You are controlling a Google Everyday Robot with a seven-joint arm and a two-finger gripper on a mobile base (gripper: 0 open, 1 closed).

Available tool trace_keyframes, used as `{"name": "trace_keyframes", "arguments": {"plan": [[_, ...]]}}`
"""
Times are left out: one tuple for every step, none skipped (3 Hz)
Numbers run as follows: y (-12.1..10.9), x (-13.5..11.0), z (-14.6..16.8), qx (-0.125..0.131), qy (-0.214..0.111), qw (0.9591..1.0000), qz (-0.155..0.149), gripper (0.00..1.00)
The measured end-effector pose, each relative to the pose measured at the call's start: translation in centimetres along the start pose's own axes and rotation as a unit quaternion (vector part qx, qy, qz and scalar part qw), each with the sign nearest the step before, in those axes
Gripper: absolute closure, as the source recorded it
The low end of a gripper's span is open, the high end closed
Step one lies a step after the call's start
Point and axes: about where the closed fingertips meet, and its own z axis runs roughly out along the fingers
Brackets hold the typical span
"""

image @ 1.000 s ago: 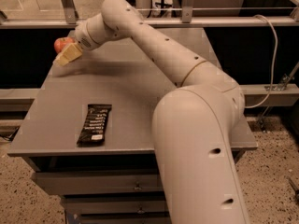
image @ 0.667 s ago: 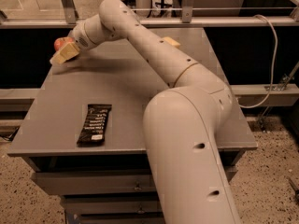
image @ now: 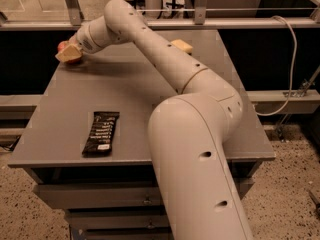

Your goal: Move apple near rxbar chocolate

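A grey, matte rectangular surface (image: 60, 144) tops a cabinet of grey metal drawers (image: 100, 196). Below it lies a speckled beige floor (image: 295, 199). Behind its far edge runs a pale metal rail (image: 225, 23), and to its right hangs a white cable (image: 295, 49). The claw (image: 69, 54) sits at its far-left corner.

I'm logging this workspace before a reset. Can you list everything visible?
small round red apple: one, red, table's far left corner
flat wrapped bar: one, black-brown with white print, near left of table
wavy sponge: one, pale yellow, far edge behind the arm
table: one, grey, centre
cable: one, white, right of table
robot arm: one, cream, reaching across from near right
gripper: one, tan, far left corner at the apple
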Motion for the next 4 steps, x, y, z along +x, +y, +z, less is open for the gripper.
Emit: {"name": "trace_keyframes", "arguments": {"plan": [[-0.2, 0.2, -1.0, 0.006, -0.001, 1.0, 0.001, 0.72], [0.6, -0.8, -4.3, 0.002, -0.013, 0.9999, -0.01, 0.95], [3.8, -2.7, -11.4, -0.018, -0.036, 0.9985, -0.036, 1.0], [7.3, -2.1, -16.5, -0.036, -0.047, 0.997, -0.049, 1.0]]}}
